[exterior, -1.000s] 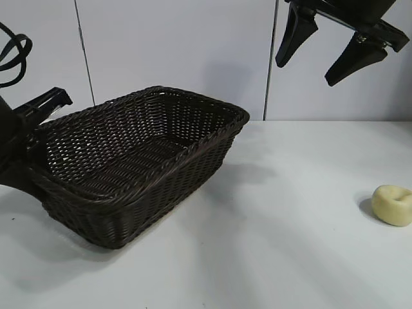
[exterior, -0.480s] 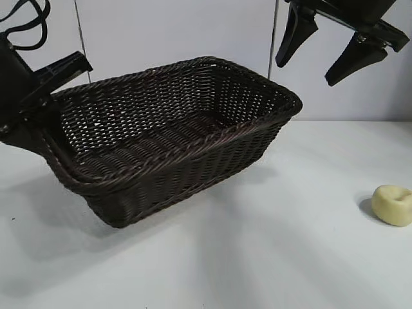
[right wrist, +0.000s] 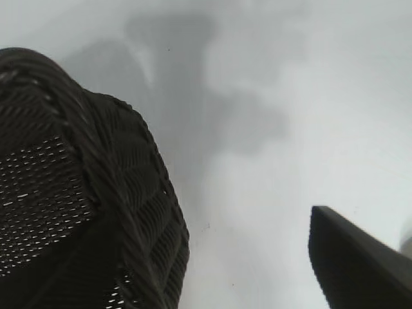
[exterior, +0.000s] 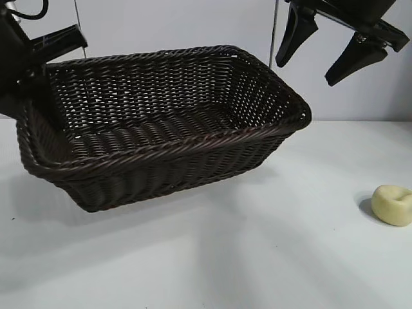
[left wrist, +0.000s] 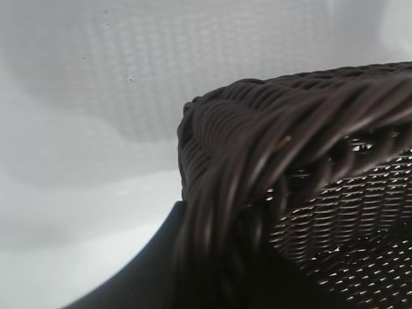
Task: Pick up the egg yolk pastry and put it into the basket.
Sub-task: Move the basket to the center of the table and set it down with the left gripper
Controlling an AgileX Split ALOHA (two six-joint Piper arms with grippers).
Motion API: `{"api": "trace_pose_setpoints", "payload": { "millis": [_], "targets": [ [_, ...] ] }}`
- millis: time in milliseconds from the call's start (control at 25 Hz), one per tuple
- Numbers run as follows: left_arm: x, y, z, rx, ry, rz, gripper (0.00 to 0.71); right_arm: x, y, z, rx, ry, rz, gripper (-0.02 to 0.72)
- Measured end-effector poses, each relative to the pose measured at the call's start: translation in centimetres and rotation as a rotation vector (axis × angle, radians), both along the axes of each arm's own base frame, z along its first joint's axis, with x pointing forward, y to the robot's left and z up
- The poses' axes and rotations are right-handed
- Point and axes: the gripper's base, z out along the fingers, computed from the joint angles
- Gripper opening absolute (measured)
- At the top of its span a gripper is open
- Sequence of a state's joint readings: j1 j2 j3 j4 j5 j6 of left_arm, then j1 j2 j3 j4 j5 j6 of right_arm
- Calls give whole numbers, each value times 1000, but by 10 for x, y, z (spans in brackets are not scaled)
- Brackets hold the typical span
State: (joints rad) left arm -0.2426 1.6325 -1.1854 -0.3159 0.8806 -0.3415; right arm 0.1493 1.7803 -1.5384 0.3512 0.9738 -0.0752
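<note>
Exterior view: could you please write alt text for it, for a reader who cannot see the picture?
A large dark brown wicker basket is held tilted above the white table by the left gripper, which is shut on its rim at the left end. A small pale yellow egg yolk pastry lies on the table at the far right, and the right gripper hangs open above.

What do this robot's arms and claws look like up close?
Both are matte black. The right gripper, at the top right of the outside view, has two long fingers that taper to blunt tips, like a beak, fixed to a flat crossbar. The left gripper, at the top left, is blocky and angular, with thin black cables looping above it. No markings show on either.
</note>
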Motion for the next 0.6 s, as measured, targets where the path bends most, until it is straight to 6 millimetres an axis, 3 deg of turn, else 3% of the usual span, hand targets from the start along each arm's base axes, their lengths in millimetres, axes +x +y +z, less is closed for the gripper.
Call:
{"api": "trace_pose_setpoints", "payload": {
  "millis": [200,600],
  "targets": [
    [14,2,0,14,39,-114,106,0,0,0,0,0,0,580],
    [73,-16,-28,17,125,-362,106,0,0,0,0,1,0,580]
  ]
}}
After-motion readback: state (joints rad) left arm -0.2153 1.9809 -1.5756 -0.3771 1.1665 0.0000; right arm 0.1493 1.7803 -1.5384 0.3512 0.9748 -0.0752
